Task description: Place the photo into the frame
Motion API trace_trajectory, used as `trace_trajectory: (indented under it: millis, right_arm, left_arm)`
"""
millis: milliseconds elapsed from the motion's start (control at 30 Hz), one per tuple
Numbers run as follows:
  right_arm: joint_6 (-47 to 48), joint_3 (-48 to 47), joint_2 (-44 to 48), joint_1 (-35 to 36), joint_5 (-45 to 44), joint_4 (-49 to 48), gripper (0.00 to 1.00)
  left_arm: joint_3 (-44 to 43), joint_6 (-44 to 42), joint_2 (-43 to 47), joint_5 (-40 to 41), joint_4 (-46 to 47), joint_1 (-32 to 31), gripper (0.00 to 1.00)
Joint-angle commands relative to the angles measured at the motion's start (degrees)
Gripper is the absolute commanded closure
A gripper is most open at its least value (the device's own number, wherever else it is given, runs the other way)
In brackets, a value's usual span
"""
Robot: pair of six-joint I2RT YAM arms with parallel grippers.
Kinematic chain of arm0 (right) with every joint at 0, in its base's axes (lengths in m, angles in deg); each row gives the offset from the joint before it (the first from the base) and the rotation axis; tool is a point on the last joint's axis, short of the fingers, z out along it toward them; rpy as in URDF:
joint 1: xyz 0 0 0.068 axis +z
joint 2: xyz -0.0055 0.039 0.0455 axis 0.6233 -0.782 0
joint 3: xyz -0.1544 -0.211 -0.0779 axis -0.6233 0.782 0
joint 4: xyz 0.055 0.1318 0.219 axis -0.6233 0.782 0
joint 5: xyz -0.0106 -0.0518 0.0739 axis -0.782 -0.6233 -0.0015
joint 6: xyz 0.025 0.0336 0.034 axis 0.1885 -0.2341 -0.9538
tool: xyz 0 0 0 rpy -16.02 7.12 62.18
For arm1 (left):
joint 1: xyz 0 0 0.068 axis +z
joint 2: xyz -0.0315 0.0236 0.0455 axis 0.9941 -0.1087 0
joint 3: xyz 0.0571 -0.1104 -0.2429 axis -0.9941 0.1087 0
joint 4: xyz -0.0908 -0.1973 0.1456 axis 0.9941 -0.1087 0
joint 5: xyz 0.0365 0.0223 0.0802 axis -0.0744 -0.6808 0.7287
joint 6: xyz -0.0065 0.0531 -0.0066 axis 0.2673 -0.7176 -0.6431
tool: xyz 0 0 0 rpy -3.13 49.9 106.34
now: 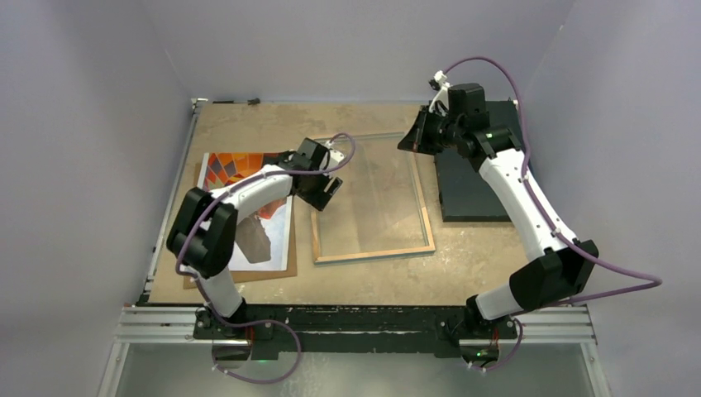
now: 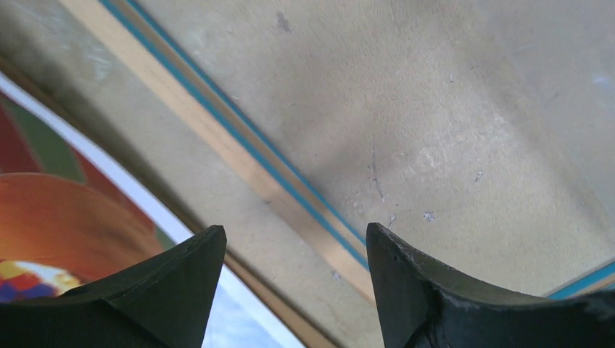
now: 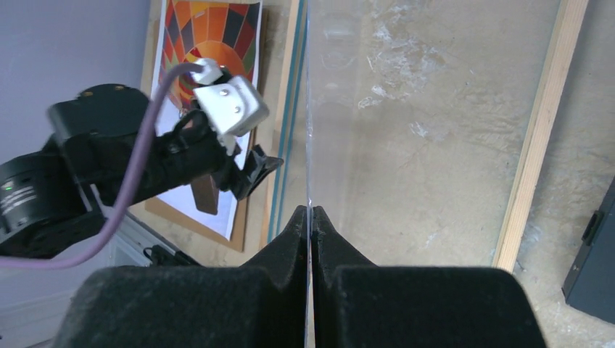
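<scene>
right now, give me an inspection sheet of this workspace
surface: worn tan tabletop, scuffed
job's things: hot-air-balloon paper photo face up at left; thin tan-rimmed rectangular frame flat at centre; clear glass pane over it, far edge gripped
clutter: brown backing board under photo; dark rectangular mat far right
grippers: left gripper open over frame's left rim; right gripper shut on pane edge
cables: purple cables looping off both arms
surroundings: pale walls; metal rail at near edge

No writing, label, brand or number is legible on the photo [image 1: 236, 169], frame [image 1: 372, 254] or glass pane [image 1: 372, 174].
</scene>
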Motion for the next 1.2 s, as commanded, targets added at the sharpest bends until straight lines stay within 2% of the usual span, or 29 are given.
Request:
trace_trajectory:
  millis: [0,267,500,633,800,867,1000,1167]
  right_arm:
    - [-0.3,-1.8,3.5,-0.8,-2.0,-0.4,1.0]
    - [-0.2,-0.8,4.8,-1.2,-1.4,-0.2,1.0]
    - [-1.5,2.8,5.0,-1.3,1.4,-3.0,1.0]
    - [-2.4,5.7,4.9,-1.3,2.9,-5.1,1.0]
    - [-3.7,6.8,4.2,-1.2,3.8,-7.1,1.0]
    - [-4.1,6.9,3.7,-1.3,3.8,-7.6,1.0]
    - [-4.2,7.6,2.7,-1.2,3.1,-7.8,1.0]
    - [-4.3,8.8,2.2,-1.2,2.1,-8.3,1.0]
  left_arm:
    - [-1.5,5.9,-5.5,-2.7,0.1,0.6,0.34]
    - [0.2,5.8,-8.3,-0.5,2.4,2.0,0.57]
    - [5.6,3.5,-6.0,-1.1,3.2,2.7,0.79]
    - [7.7,4.3,-4.9,-1.9,2.9,2.8,0.77]
    - [6.5,7.8,-3.1,-7.8,1.5,4.7,0.63]
    - [6.0,8.9,-2.2,-10.2,0.9,5.6,0.62]
    - [6.4,10.8,-2.3,-12.4,0.1,6.7,0.65]
    - [6.9,11.9,-4.7,-14.1,0.0,9.4,0.77]
